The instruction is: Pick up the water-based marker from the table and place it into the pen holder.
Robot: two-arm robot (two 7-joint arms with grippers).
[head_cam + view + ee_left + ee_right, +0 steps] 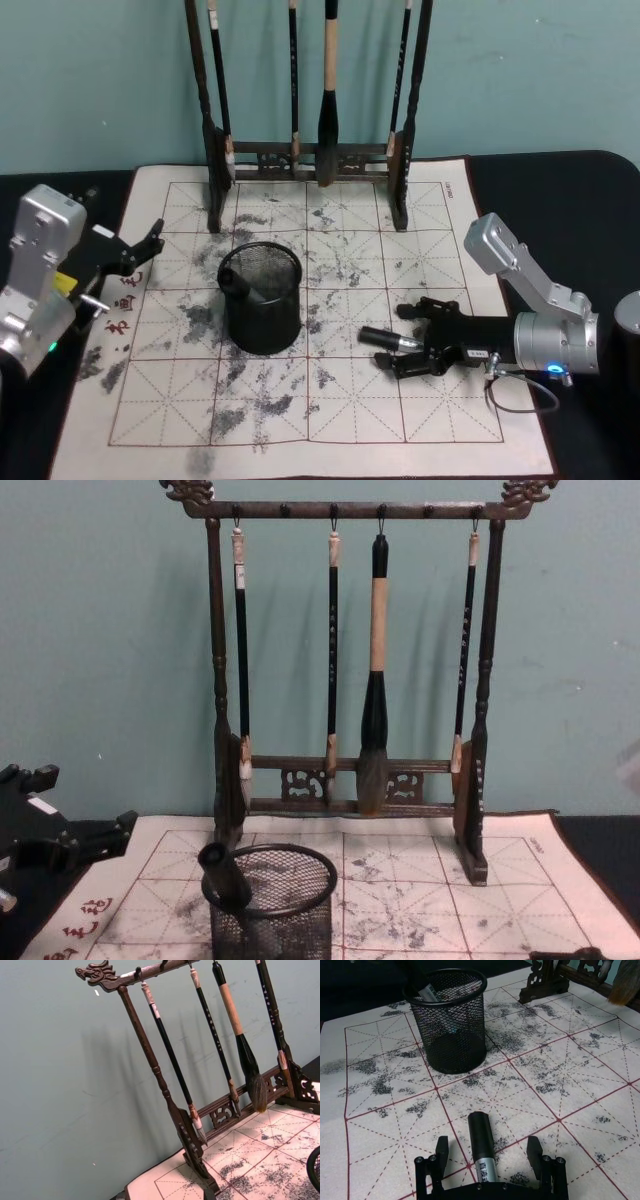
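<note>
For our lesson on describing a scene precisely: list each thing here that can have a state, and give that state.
water-based marker: lying flat on the mat, not gripped.
right gripper: open, fingers either side of the marker.
pen holder: upright, one pen leaning inside.
brush rack: upright, four brushes hanging.
left gripper: idle at the mat's left edge.
</note>
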